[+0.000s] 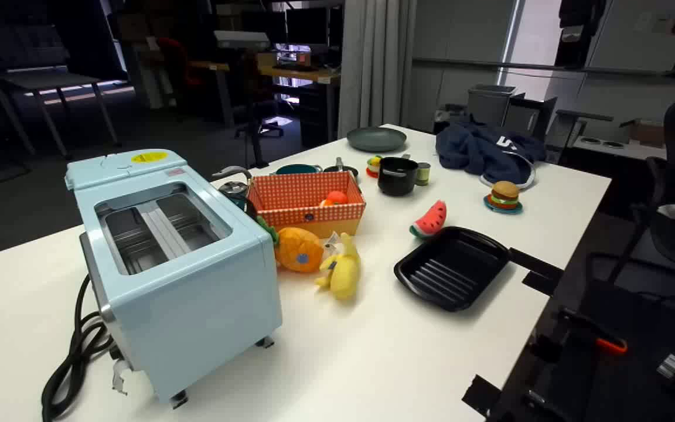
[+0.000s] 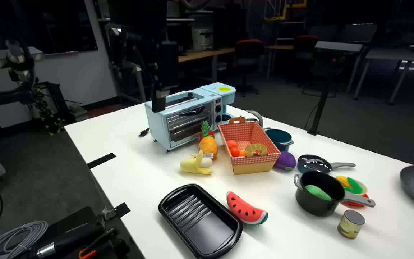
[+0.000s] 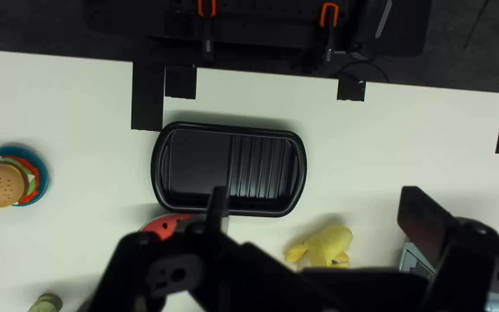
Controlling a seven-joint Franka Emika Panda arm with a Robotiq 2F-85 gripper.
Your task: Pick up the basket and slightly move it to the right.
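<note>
The basket point(image 1: 333, 215) is small and orange-tan, with a red-and-white checked lining and a brown handle. It stands upright on the white table in both exterior views point(image 2: 253, 167), beside the toaster, with red and orange round toys and a tan cup-shaped item inside. In the wrist view the basket does not show. My gripper point(image 3: 315, 193) is open, its two black fingers wide apart with nothing between them. In an exterior view the gripper point(image 2: 159, 100) hangs at the upper left, in front of the toaster's near end and apart from the basket.
The light-blue toaster point(image 1: 197, 316) stands close to the basket. A plush pineapple point(image 1: 299, 251) and banana point(image 3: 329, 242) lie in front of it. A black grill pan point(image 2: 201, 219), watermelon slice point(image 2: 244, 208), purple toy point(image 2: 285, 161), black pot point(image 2: 316, 198) and teal pot point(image 2: 279, 139) are around.
</note>
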